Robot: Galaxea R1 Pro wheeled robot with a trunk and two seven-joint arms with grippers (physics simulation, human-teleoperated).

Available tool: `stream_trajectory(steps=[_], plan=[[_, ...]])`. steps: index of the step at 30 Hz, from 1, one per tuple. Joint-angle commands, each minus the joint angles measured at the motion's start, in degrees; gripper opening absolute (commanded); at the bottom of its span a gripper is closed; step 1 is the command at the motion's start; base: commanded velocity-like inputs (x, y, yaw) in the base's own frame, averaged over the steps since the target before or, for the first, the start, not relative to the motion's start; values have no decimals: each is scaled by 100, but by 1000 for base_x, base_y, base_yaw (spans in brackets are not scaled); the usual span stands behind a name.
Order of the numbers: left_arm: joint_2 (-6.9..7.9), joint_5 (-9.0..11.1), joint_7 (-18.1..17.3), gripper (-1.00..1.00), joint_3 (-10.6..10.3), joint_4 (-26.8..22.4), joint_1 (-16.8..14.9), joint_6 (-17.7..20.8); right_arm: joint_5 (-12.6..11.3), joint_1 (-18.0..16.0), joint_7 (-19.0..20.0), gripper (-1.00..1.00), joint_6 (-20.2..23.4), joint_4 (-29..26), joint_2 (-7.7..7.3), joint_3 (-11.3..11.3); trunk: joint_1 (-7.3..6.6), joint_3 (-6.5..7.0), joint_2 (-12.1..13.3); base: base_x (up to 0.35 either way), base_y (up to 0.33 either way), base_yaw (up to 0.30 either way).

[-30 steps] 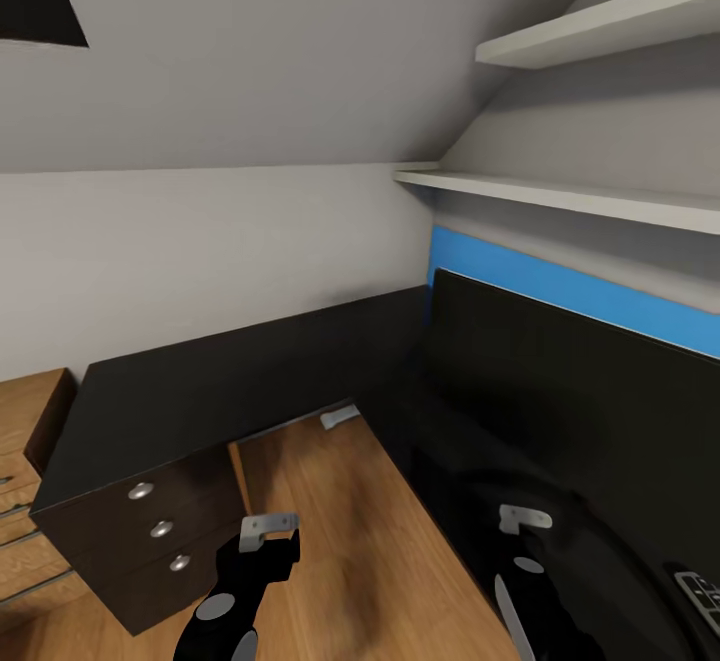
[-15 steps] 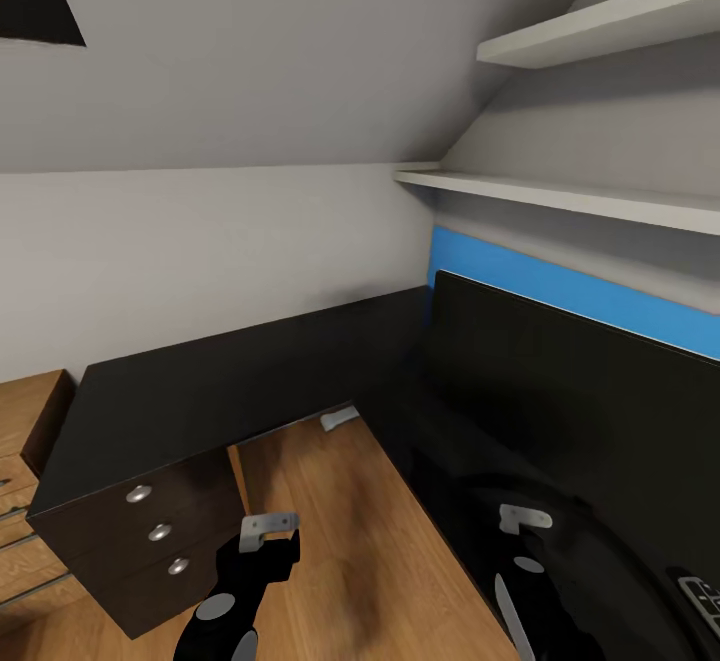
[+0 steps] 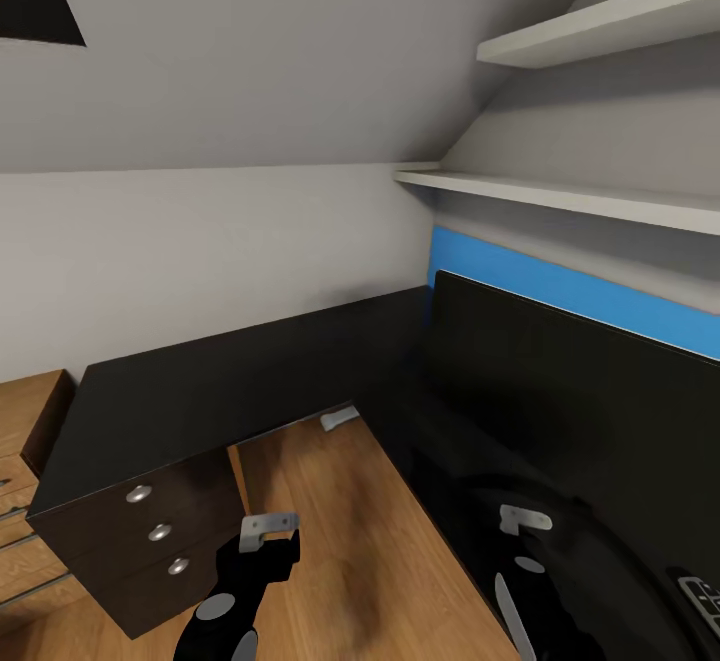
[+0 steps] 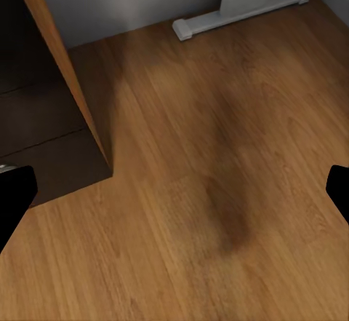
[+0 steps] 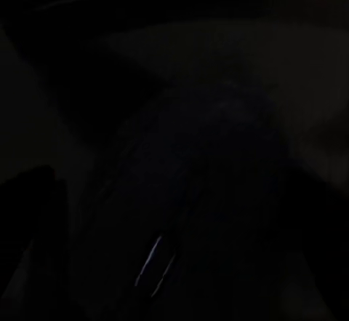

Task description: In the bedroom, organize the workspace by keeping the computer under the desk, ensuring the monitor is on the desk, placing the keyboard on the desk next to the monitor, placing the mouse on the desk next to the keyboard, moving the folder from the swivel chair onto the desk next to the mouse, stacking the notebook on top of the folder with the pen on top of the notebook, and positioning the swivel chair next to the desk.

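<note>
The monitor [image 3: 590,411] is standing on the black desk [image 3: 230,391], with the keyboard [image 3: 700,596] peeking in at the edge beside it. The left gripper [image 4: 174,190] is hanging over the wooden floor [image 4: 218,190], fingers spread wide. The right gripper [image 3: 525,521] is sitting above the desk; how wide it is, I cannot tell. The 3 drawers [image 3: 160,531] are showing silver knobs.

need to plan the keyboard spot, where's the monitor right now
In the head view the monitor stands on the desk at the right, in front of the blue wall strip, with the keyboard beside its base.
</note>
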Motion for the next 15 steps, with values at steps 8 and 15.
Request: stream_trajectory(steps=[8,15], plan=[[2,60,55,100,-8,-8,-5,15,6,0,-7,-100,72,40,2,-10,1,-8,-4,0,0,0],[2,60,55,100,-8,-8,-5,15,10,0,-7,-100,72,38,4,-7,1,-8,-4,0,0,0]])
